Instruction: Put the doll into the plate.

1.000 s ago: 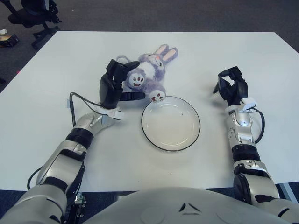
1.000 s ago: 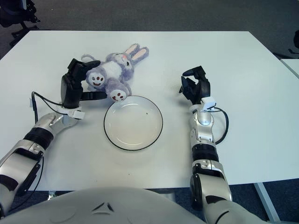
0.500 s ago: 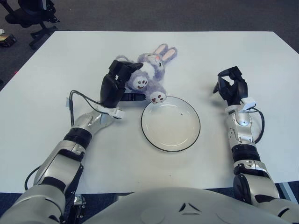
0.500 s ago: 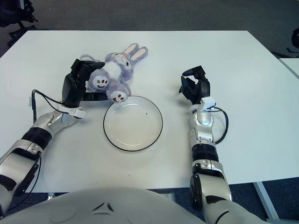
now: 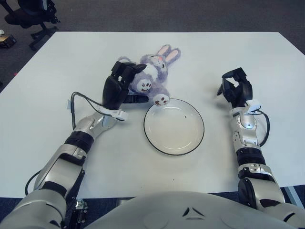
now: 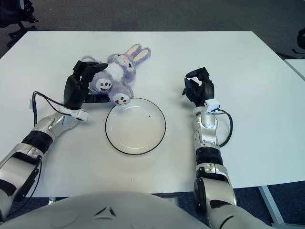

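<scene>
— Where is the doll (image 5: 153, 76)?

— I see it lying on the table (image 5: 57, 67), one foot touching the plate (image 5: 174, 126) rim. My left hand (image 5: 117, 87) is at its side, fingers open, not yet gripping. My right hand (image 5: 235, 87) shows right of the plate, fingers curled, empty.

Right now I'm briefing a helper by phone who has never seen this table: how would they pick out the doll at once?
Start at the white table, then find the round black-rimmed plate near its middle. Just beyond the plate's far-left rim lies the doll, with the left hand at its side. It is the only soft, furry thing there: a purple and white rabbit with long pink-lined ears.
</scene>
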Controlling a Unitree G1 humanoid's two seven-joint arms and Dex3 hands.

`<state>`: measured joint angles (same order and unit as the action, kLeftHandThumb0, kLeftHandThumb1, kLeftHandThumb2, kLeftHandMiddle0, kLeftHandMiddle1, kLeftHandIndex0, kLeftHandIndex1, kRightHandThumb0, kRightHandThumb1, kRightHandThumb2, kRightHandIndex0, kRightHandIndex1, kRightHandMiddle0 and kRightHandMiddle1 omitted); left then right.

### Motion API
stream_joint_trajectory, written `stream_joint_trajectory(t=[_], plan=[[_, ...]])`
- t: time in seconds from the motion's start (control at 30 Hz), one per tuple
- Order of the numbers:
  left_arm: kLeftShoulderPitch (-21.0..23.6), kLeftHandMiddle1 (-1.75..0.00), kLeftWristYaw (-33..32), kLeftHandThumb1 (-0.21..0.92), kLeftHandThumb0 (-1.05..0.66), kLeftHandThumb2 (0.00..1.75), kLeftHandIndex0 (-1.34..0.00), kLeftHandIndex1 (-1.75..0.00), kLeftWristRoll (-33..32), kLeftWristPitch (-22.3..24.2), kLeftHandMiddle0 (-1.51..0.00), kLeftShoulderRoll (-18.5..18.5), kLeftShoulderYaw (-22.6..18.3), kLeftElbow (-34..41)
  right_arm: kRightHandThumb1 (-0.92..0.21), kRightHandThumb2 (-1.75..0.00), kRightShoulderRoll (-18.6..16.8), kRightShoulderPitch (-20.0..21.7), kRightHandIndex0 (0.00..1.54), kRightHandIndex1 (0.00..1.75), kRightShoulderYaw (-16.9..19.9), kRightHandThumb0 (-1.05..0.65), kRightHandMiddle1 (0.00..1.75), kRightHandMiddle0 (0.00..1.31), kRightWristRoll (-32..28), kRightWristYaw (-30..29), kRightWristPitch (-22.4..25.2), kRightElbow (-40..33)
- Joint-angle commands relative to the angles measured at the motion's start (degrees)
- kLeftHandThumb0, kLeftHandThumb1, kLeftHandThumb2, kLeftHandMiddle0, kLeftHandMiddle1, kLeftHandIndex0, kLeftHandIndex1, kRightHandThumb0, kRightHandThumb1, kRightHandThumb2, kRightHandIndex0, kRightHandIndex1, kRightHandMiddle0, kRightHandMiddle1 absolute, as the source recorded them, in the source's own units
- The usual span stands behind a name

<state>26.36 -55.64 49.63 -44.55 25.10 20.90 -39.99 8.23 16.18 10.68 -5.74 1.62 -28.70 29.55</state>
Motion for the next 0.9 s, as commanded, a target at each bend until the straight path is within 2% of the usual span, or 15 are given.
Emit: stream_joint_trajectory(t=[0.0,0.07,0.1,0.17,0.23,0.33,0.37,0.43,0.53,0.63,0.87], plan=[[-2.74,-0.99,1.16,0.89,-0.18,0.01,-0.37,-0.73,0.11,1.35,-0.35,-0.59,1.25,-2.49,-0.92,-0.38,-2.03,-6.82,0.95,1.75,-0.97,-0.36,1.6,0.35,1.39,-0.35,0.31,4.12],[-2.69,-0.99,2.23,0.89,-0.18,0.01,-0.38,-0.73,-0.59,1.32,-0.35,-0.69,1.13,-2.72,-0.92,-0.38,-2.03,-6.85,0.95,1.75,-0.99,-0.36,1.6,0.35,1.42,-0.36,0.28,4.09],[-2.66,-1.11,3.0,0.9,-0.12,0.07,-0.43,-0.95,-1.1,1.29,-0.4,-0.77,1.05,-2.9,-0.92,-0.38,-2.04,-6.87,0.95,1.75,-1.01,-0.36,1.6,0.35,1.44,-0.36,0.27,4.07],[-2.56,-1.21,3.96,0.91,-0.06,0.14,-0.48,-1.14,-1.79,1.3,-0.43,-0.87,0.97,-3.07,-0.92,-0.38,-2.04,-6.88,0.95,1.75,-1.03,-0.36,1.6,0.35,1.47,-0.37,0.24,4.06],[-2.27,-1.24,4.5,0.92,-0.03,0.17,-0.51,-1.29,-2.18,1.55,-0.46,-1.1,1.0,-3.03,-0.92,-0.38,-2.0,-6.87,0.95,1.75,-1.03,-0.36,1.6,0.35,1.48,-0.35,0.24,4.08],[-2.04,-1.25,4.98,0.92,-0.01,0.19,-0.52,-1.37,-2.53,1.8,-0.48,-1.31,1.01,-3.02,-0.92,-0.38,-1.98,-6.86,0.94,1.75,-1.05,-0.36,1.6,0.35,1.51,-0.35,0.22,4.09],[-1.93,-1.27,5.11,0.88,-0.01,0.26,-0.51,-1.4,-2.61,1.91,-0.48,-1.41,1.01,-3.07,-0.92,-0.38,-1.98,-6.86,0.94,1.75,-1.06,-0.36,1.6,0.35,1.52,-0.35,0.21,4.09],[-1.79,-1.44,5.34,0.72,0.0,0.61,-0.47,-1.51,-2.79,2.21,-0.45,-1.6,0.98,-3.17,-0.92,-0.38,-1.99,-6.9,0.94,1.75,-1.1,-0.36,1.6,0.35,1.58,-0.39,0.2,4.03],[-1.75,-1.64,5.61,0.58,0.0,0.89,-0.44,-1.57,-3.11,2.59,-0.42,-1.78,0.96,-3.26,-0.92,-0.38,-2.02,-6.96,0.94,1.75,-1.14,-0.36,1.6,0.35,1.65,-0.44,0.21,3.93],[-1.66,-1.71,5.82,0.52,0.0,1.01,-0.43,-1.59,-3.54,3.01,-0.42,-2.15,0.92,-3.67,-0.92,-0.38,-2.01,-6.98,0.94,1.75,-1.16,-0.36,1.6,0.35,1.71,-0.47,0.26,3.88],[-1.44,-1.74,5.54,0.44,0.0,1.13,-0.46,-1.6,-3.9,3.28,-0.47,-2.76,1.0,-4.42,-0.92,-0.38,-1.96,-6.9,0.94,1.75,-1.19,-0.36,1.6,0.35,1.84,-0.54,0.28,4.02]])
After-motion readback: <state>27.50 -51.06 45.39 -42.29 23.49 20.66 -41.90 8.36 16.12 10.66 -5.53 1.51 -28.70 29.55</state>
